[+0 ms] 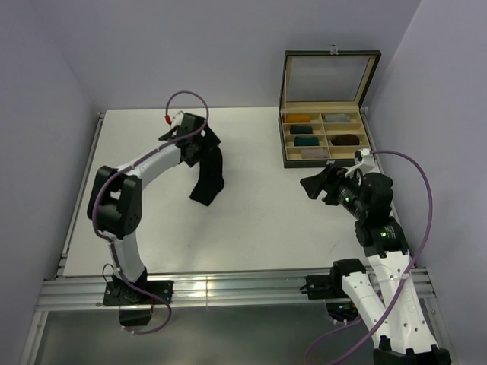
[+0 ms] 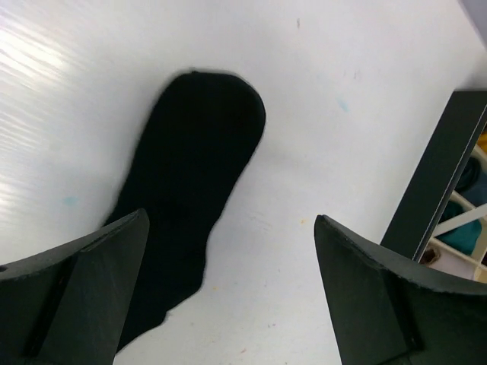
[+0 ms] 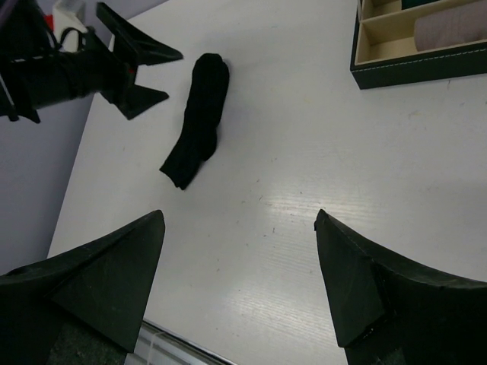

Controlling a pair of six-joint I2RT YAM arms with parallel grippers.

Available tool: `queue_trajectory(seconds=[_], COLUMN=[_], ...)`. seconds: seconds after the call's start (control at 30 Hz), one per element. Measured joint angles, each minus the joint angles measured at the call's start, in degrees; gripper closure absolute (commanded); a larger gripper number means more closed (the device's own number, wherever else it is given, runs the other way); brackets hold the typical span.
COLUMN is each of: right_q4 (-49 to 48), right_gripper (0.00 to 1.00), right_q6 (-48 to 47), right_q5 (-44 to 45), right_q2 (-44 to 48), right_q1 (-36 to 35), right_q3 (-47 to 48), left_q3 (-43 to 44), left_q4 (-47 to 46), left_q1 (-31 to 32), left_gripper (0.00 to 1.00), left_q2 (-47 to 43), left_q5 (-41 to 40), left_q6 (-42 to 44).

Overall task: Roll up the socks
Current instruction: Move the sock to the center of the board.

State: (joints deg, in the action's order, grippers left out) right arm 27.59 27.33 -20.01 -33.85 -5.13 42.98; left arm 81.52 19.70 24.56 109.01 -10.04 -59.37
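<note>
One black sock [image 1: 208,181] lies flat on the white table [image 1: 259,228], left of centre in the overhead view. Its length runs from the top of the frame toward the bottom with a slight slant. The rounded toe end points up the frame and the cuff end points down. Whether a second sock lies under it cannot be told.

The left gripper [image 1: 199,144] hangs over the toe end. In its own camera the jaws are spread wide and hold nothing. The sock fills the centre-left of that frame and runs down behind the finger at lower left [image 2: 84,281]. The finger at lower right [image 2: 380,296] is over bare table. In the right wrist view this gripper sits at the upper left, just beside the toe and apart from the fabric.

The right gripper [image 1: 313,186] is at the right of the overhead view, just below the box [image 1: 327,161] and well apart from the sock. Its jaws are fully parted and empty, with bare table showing between the two fingers [image 3: 106,281] in its own camera.

The dark box stands at the upper right of the overhead frame with its lid [image 1: 329,76] propped upright. Its pale compartments hold rolled bundles, among them a mustard one [image 1: 300,118], a teal one [image 1: 305,141] and a grey one [image 3: 449,26].
</note>
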Motion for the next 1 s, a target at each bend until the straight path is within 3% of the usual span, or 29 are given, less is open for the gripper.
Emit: queue_trajectory(seconds=[0.2, 0.5, 1.0], right_q4=[-1.3, -4.5, -9.3], right_gripper=[0.19, 0.23, 0.26], right_q6=[-0.3, -1.5, 0.0], right_q5=[-2.6, -9.0, -5.6], right_q2=[-0.2, -3.5, -12.6], right_q1=[0.0, -1.0, -13.9], right_q3=[-0.8, -3.1, -6.0], left_q3=[-2.9, -20.5, -25.4], left_q4=[1.7, -3.3, -14.8], left_q1=[-2.4, -1.2, 2.8], left_gripper=[0.05, 0.07, 0.07], left_q2=[-7.6, -11.6, -11.7], left_q5=[-4.1, 0.5, 5.1], left_q6=[3.7, 5.6, 5.9])
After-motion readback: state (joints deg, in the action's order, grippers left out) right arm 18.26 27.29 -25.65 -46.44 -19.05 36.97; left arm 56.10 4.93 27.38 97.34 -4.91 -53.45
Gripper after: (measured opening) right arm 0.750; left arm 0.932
